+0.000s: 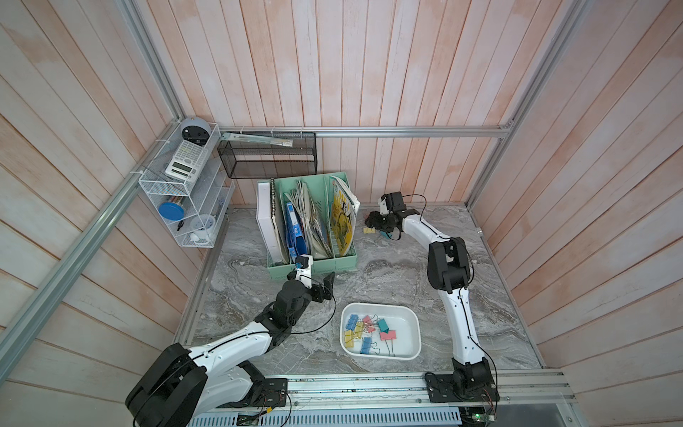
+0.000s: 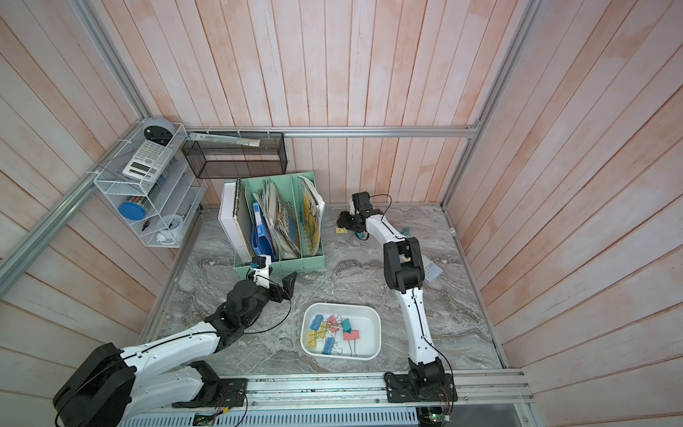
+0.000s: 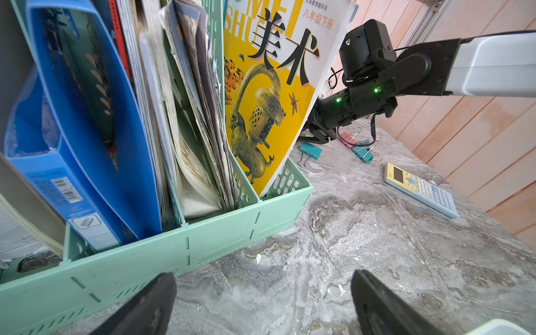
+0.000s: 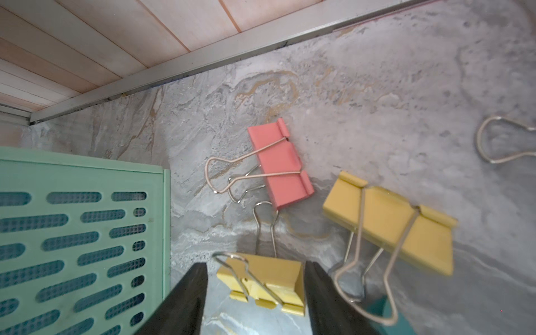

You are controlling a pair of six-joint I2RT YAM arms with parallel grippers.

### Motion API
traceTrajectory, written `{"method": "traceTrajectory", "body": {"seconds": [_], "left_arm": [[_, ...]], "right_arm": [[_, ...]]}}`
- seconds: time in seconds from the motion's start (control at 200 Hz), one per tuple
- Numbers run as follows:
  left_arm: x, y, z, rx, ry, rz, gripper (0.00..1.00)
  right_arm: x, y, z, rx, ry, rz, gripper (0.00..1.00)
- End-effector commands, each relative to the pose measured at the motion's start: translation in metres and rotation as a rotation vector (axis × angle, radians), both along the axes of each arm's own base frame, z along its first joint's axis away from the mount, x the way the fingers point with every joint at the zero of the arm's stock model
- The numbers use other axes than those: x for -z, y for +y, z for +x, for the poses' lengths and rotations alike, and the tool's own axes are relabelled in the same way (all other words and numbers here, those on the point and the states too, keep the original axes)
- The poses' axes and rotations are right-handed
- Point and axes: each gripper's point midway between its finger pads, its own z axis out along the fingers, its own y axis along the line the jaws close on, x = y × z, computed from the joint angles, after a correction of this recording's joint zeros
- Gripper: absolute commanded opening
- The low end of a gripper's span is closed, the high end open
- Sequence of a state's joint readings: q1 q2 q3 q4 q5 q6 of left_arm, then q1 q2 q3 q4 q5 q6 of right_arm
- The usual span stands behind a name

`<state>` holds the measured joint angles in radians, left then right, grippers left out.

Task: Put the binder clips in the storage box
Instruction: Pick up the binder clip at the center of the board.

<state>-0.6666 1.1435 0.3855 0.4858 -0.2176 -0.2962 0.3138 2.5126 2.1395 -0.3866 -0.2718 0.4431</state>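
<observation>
Down at the far end of the table (image 1: 388, 273), beside the mint-green file holder (image 1: 314, 264), the right gripper (image 4: 255, 266) stood over a yellow clip (image 4: 269, 278). Its jaws were apart and straddled the clip, whose long axis ran straight across from finger to finger. One finger looked to be touching the clip's end, and a sliver of table showed at the other (so no clamp could be seen). One wire handle lay folded over the yellow body; the other reached out flat toward a pink clip (image 4: 280, 165). The pink clip lay on a slant, its handles pointing toward the file holder. A second yellow clip (image 4: 388, 229) sat just beside the first, also askew, its handles trailing over a teal clip (image 4: 388, 316).

The storage box (image 1: 403, 332) sat near the front of the table between the two arms, long axis running side to side. Binder clips (image 1: 364, 329) in blue, yellow, pink and teal lay in its left and middle at mixed angles.

The left gripper (image 3: 262, 277) hung in front of the file holder, jaws wide apart with only bare table between them.
</observation>
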Motion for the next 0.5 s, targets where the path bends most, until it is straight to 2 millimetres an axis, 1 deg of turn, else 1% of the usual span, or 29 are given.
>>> {"method": "traceTrajectory", "body": {"seconds": [0.0, 0.045, 0.115, 0.23, 0.35, 0.445, 0.495], "left_arm": [[-0.007, -0.002, 0.005, -0.009, -0.007, -0.006, 1.0], [-0.007, -0.002, 0.005, -0.007, -0.008, -0.005, 1.0], [-0.007, -0.001, 0.005, -0.011, -0.01, -0.003, 1.0], [-0.008, -0.001, 0.005, -0.012, -0.011, 0.0, 1.0], [-0.009, -0.001, 0.005, -0.011, -0.012, -0.001, 1.0], [-0.008, -0.001, 0.005, -0.011, -0.01, -0.003, 1.0], [-0.008, -0.001, 0.005, -0.009, -0.011, -0.003, 1.0]], "right_arm": [[0.003, 0.006, 0.008, -0.031, -0.033, -0.02, 0.58], [0.005, 0.01, 0.009, -0.053, -0.041, -0.02, 0.56], [0.01, 0.011, 0.01, -0.053, -0.035, -0.016, 0.48], [0.014, 0.014, 0.01, -0.062, -0.017, -0.006, 0.31], [0.009, 0.017, 0.009, -0.063, -0.014, 0.018, 0.15], [0.001, 0.019, 0.006, -0.057, -0.011, 0.036, 0.09], [-0.004, 0.019, 0.002, -0.058, -0.016, 0.044, 0.02]]}}
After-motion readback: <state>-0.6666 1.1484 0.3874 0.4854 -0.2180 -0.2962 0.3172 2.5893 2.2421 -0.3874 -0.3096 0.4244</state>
